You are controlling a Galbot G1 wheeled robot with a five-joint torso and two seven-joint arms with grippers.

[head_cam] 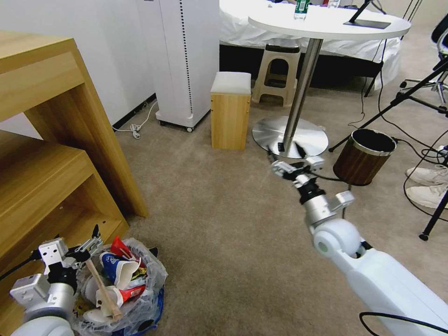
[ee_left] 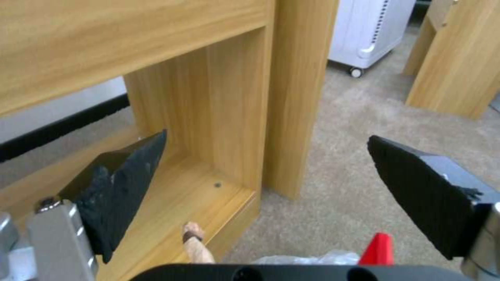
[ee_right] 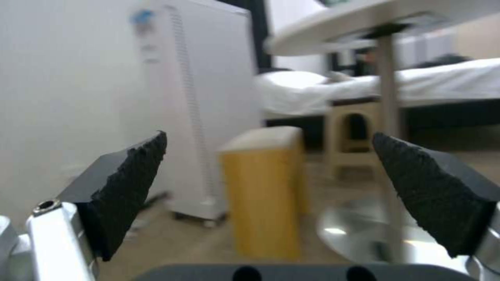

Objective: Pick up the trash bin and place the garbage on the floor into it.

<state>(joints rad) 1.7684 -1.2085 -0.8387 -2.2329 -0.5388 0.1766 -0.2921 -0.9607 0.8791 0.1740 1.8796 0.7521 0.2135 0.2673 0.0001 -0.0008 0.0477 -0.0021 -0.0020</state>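
Note:
The trash bin (head_cam: 151, 284), lined with a crinkly plastic bag, stands on the beige carpet floor (head_cam: 219, 224) at the lower left. The garbage (head_cam: 119, 275) sits inside it: crushed cups, a red wrapper and a wooden stick (head_cam: 103, 289). My left gripper (head_cam: 93, 240) hovers at the bin's rim beside the shelf unit, open with nothing between its fingers (ee_left: 130, 183). The left wrist view catches the stick's tip (ee_left: 195, 244), the red wrapper (ee_left: 377, 249) and the bag's edge (ee_left: 312, 258). My right gripper (head_cam: 294, 156) is stretched out over the carpet near the table's base, open and holding nothing (ee_right: 268, 156).
A wooden shelf unit (head_cam: 56, 154) stands close on the left. A brown wood-grain bin (head_cam: 364, 156), a round table's metal base (head_cam: 289, 135), a small wooden stool (head_cam: 229, 112) and a white appliance (head_cam: 184, 60) lie ahead. Tripod legs, cables and a person's shoes (head_cam: 427, 184) are at the right.

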